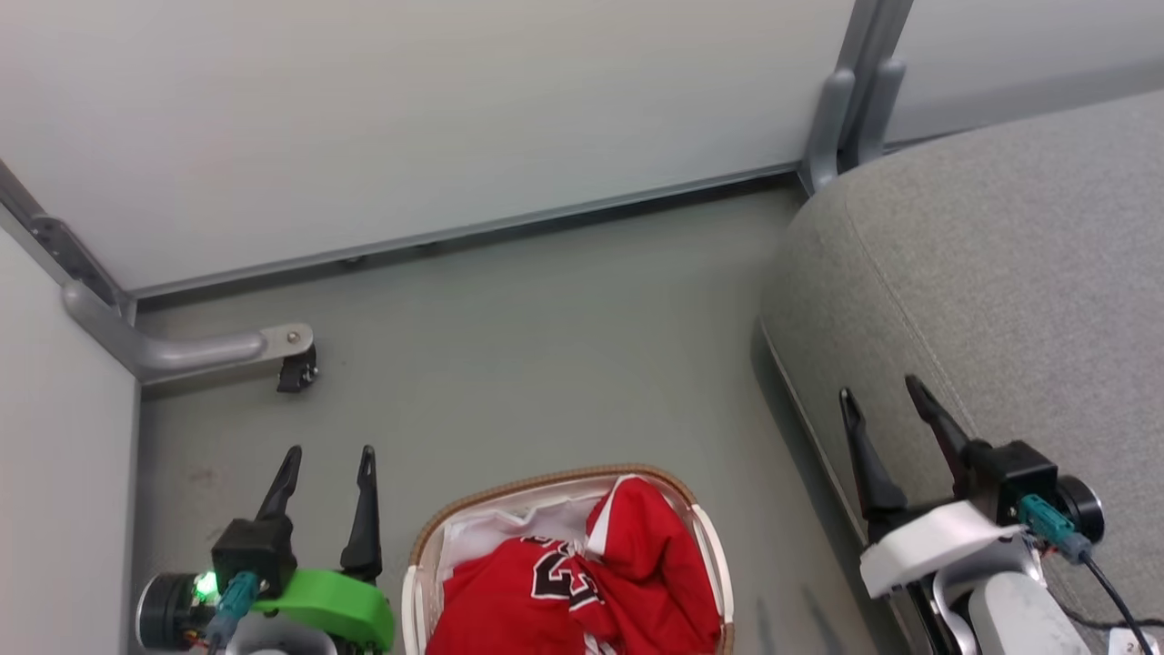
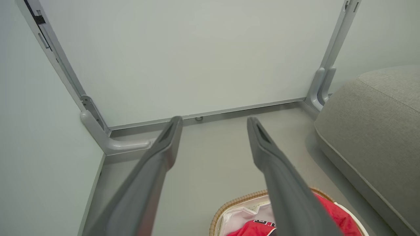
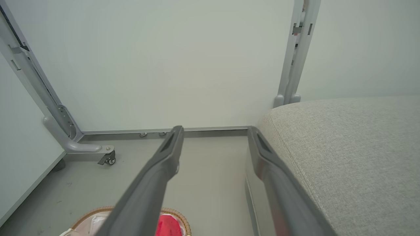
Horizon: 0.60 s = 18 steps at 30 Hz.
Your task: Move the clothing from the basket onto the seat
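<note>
The left end effector (image 1: 329, 452), two long dark fingers on a green mount, is found released: its jaws stand wide apart with nothing between them. It is held above the plain grey floor (image 1: 546, 346), just left of the basket. In the left wrist view the same fingers (image 2: 164, 147) are seen spread, with floor showing in the gap.

The right end effector (image 1: 880, 387), dark fingers on a white mount, is likewise released and empty. It is positioned at the seat's near side edge. In the right wrist view one finger is seen over the floor and the other along the upholstery's side.

The bright red basketball clothing (image 1: 564, 582), with black-and-white lettering and white trim, is lying bunched inside the oval white plastic basket (image 1: 527, 485) with its brown woven rim. A white fabric liner (image 1: 491, 528) is exposed at the clothing's left. The basket is standing on the floor between the two end effectors, well apart from the floor's far edge, where pale wall panels (image 1: 409, 109) rise.

The large light grey fabric-upholstered seat (image 1: 1000, 273), with rounded corner and stitched seam, is located to the basket's right. No garment is observed on it.
</note>
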Tool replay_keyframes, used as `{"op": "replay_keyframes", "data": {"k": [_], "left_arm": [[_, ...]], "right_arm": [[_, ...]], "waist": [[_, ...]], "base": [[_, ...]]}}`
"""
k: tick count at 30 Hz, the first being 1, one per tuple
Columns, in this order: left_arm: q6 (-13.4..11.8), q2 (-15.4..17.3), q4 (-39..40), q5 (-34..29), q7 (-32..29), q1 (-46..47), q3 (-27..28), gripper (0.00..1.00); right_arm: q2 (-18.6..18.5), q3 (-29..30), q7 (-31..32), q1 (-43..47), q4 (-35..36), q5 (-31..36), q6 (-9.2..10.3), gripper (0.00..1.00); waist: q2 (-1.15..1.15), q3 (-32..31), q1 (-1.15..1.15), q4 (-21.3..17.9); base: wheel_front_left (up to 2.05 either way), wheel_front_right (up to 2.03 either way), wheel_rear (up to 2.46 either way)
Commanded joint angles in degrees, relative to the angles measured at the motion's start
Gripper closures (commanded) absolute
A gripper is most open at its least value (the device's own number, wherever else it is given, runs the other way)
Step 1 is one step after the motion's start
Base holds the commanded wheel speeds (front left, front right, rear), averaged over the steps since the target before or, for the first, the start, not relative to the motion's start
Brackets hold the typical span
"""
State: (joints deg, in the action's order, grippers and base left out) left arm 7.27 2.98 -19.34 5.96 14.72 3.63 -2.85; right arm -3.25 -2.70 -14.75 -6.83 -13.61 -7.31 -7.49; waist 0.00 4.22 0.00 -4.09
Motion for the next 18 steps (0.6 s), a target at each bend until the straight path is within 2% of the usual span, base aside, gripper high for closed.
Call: {"op": "replay_keyframes", "data": {"k": [1, 10, 18], "left_arm": [[0.22, 0.09, -0.7, -1.39, 0.58, 2.03, -0.38, 0.0], [0.3, 2.42, -6.09, -0.23, 0.43, 9.31, -5.01, 0.0], [0.28, 6.0, -11.81, 0.97, 0.42, 16.38, -9.66, 0.0]], "right_arm": [[0.03, -0.36, -0.45, -1.34, 0.78, 1.39, 0.0, 0.0], [0.27, -2.01, -0.52, -6.5, 4.38, -0.98, 0.01, 0.0], [0.3, -4.74, -0.52, -11.19, 7.93, -4.08, 0.01, 0.0]], "waist": [[0.0, 4.11, 0.0, -2.14], [0.0, 14.16, 0.0, -6.45], [0.0, 23.33, 0.0, -10.03]], "base": [[0.0, 0.0, 0.0], [0.0, 0.0, 0.0], [0.0, 0.0, 0.0]]}}
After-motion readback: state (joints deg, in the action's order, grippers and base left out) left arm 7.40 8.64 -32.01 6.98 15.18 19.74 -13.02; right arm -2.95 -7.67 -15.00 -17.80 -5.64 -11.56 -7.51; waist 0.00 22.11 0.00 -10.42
